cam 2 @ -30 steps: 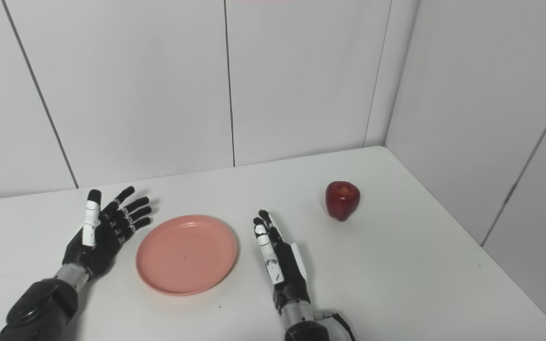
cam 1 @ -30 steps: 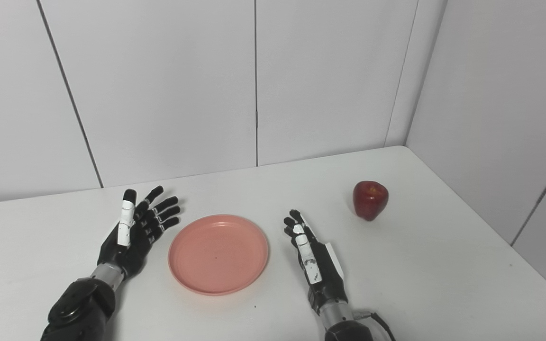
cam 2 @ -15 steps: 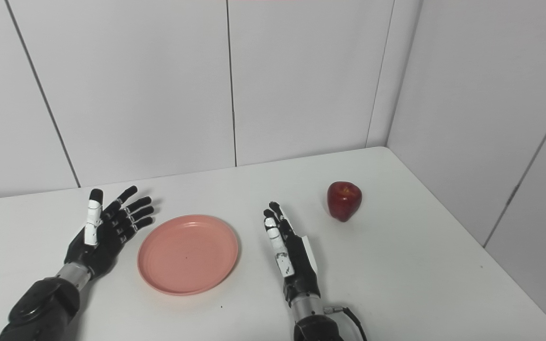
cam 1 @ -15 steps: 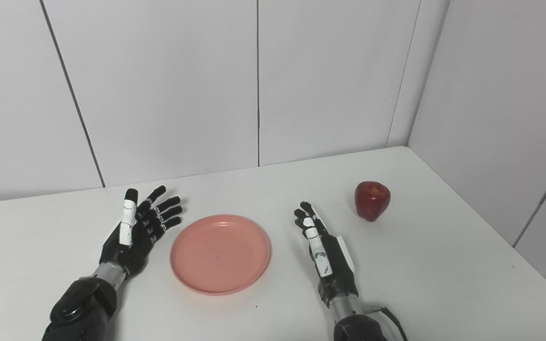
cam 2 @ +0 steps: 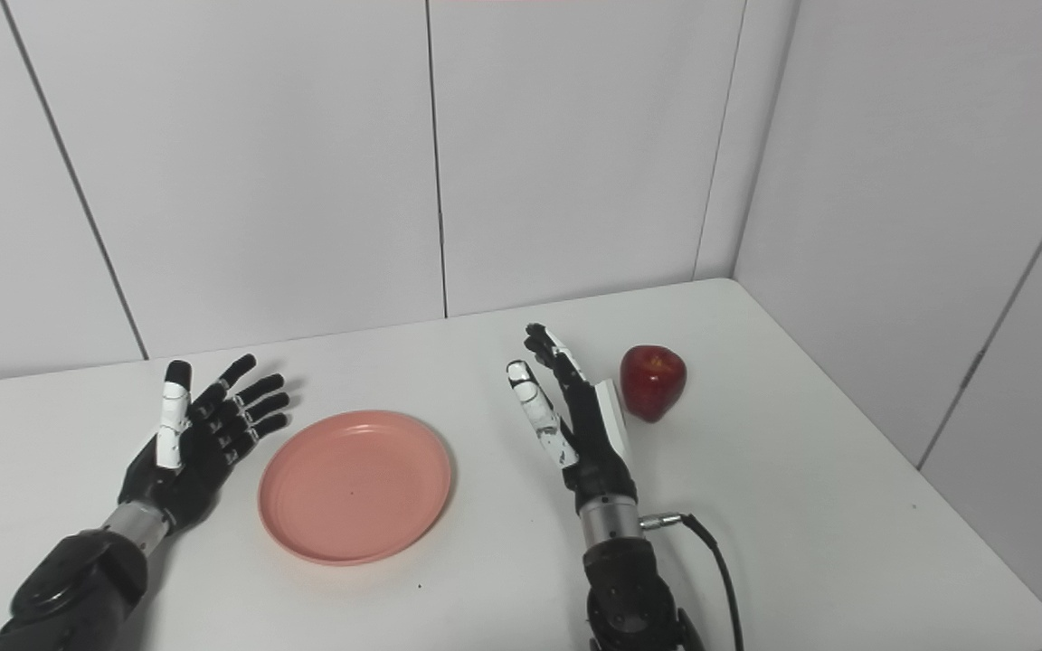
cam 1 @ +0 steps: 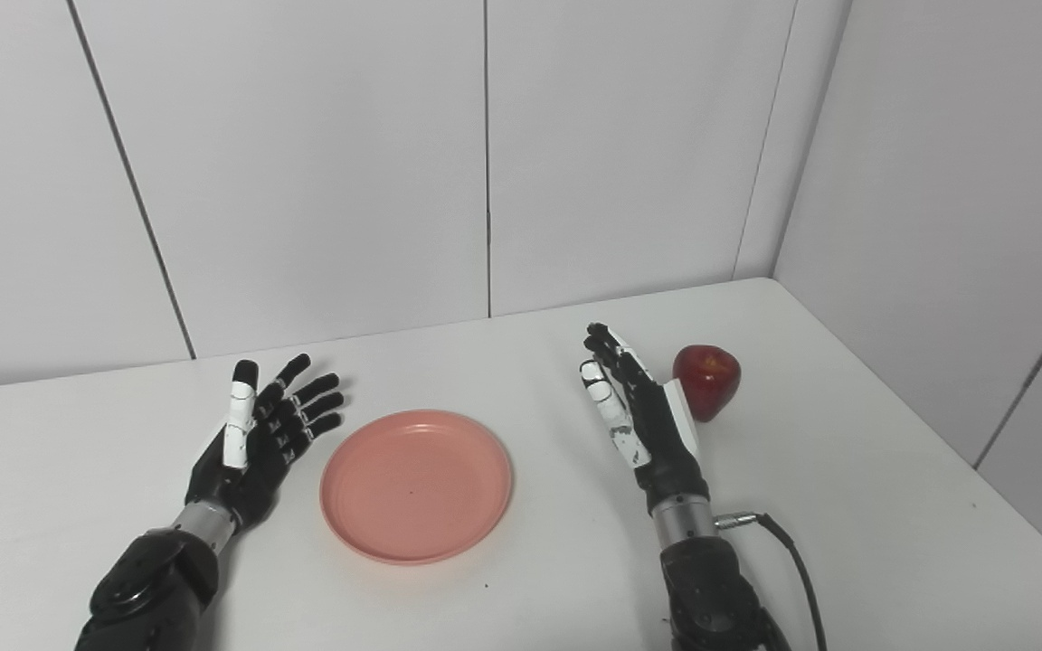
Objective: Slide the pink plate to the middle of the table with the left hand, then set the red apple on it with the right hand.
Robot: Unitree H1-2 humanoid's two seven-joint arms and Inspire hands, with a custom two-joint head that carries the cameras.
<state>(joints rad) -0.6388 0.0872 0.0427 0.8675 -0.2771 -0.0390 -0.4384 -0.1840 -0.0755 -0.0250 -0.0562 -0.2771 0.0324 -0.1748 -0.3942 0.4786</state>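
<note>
A pink plate (cam 1: 415, 483) lies flat near the middle of the white table (cam 1: 847, 524). A red apple (cam 1: 711, 380) stands upright toward the back right. My right hand (cam 1: 637, 418) is open, fingers stretched forward, lifted just left of the apple and apart from it. My left hand (cam 1: 260, 441) is open with fingers spread, palm up, left of the plate and not touching its rim.
White wall panels close the table at the back and on the right. The table's right edge (cam 2: 982, 542) runs diagonally past the apple. A black cable (cam 1: 792, 561) trails from my right wrist.
My right hand has risen and moved forward and to the right, from beside the plate to close by the apple. The left hand, plate and apple have stayed in place.
</note>
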